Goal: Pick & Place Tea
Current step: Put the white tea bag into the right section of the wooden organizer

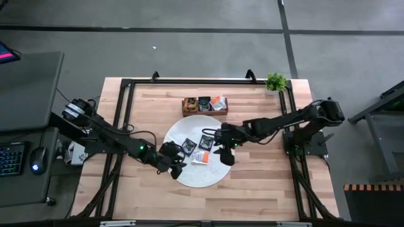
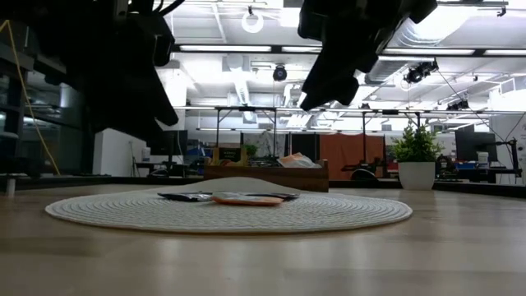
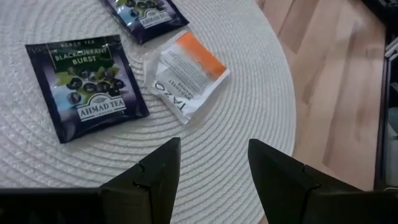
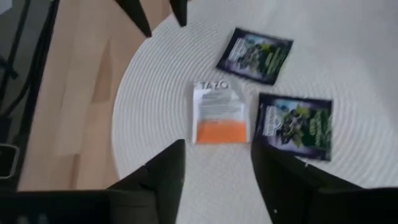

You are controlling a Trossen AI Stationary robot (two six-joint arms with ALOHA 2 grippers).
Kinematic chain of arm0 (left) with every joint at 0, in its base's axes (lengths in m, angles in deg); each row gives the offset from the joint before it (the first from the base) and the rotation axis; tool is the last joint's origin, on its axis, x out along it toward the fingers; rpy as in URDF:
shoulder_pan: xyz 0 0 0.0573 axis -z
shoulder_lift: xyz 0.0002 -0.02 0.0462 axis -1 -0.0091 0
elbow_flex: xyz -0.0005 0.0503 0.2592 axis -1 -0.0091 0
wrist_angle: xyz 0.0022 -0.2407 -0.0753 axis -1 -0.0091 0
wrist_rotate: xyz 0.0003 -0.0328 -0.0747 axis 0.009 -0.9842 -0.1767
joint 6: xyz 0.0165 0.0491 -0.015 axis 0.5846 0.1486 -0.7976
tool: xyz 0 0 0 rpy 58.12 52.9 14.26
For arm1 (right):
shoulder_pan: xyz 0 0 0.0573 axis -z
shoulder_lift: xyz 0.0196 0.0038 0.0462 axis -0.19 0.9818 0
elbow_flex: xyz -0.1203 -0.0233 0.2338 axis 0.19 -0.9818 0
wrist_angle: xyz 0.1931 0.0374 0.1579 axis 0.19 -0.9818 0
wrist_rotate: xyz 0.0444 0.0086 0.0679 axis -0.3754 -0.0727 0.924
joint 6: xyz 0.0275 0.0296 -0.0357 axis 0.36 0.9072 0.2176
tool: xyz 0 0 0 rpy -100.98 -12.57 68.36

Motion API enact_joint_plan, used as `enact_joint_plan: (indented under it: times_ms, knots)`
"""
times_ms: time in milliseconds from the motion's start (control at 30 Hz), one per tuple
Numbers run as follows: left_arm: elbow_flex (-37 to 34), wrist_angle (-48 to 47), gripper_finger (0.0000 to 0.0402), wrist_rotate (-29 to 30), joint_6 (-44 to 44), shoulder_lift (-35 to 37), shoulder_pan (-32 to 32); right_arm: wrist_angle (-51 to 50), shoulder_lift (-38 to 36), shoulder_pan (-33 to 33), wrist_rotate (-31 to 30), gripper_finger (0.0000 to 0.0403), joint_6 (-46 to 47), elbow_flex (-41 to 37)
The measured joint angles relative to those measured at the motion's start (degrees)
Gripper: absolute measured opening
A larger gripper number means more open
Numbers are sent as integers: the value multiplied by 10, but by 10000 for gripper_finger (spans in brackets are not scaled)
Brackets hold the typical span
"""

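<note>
Three tea sachets lie on the round white mat (image 1: 189, 173) at frame centre: two black Ahmad sachets (image 1: 189, 146) (image 1: 206, 140) and a white-and-orange Tazo sachet (image 1: 200, 157). The left hand (image 1: 176, 169) hovers open, empty, at the mat's lower left. The right hand (image 1: 226, 157) hangs open just right of the sachets. More sachets fill the wooden tray (image 1: 204, 111) above the mat on the desk (image 1: 252, 183).

Glossy foil black sachets (image 3: 87, 87), paper-like orange-white sachet (image 3: 186, 73), ribbed woven mat (image 3: 249, 74), smooth pale wood table (image 1: 265, 183)

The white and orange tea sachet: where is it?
High view: the white and orange sachet lies on the round white mat, right of centre, beside two dark sachets.
</note>
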Motion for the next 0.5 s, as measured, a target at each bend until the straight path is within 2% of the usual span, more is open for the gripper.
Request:
enact_joint_plan:
  times_ms: [167, 367, 500]
  knots:
    - [0, 3, 186, 3, 0, 0, 0, 31, 0, 1, -16, 110, -28, 0]
    - [0, -1, 186, 7, 0, 0, 0, 43, 0, 1, -28, 12, -39, 0]
    - [0, -2, 186, 8, 0, 0, 0, 73, 0, 1, -30, 4, -37, -17]
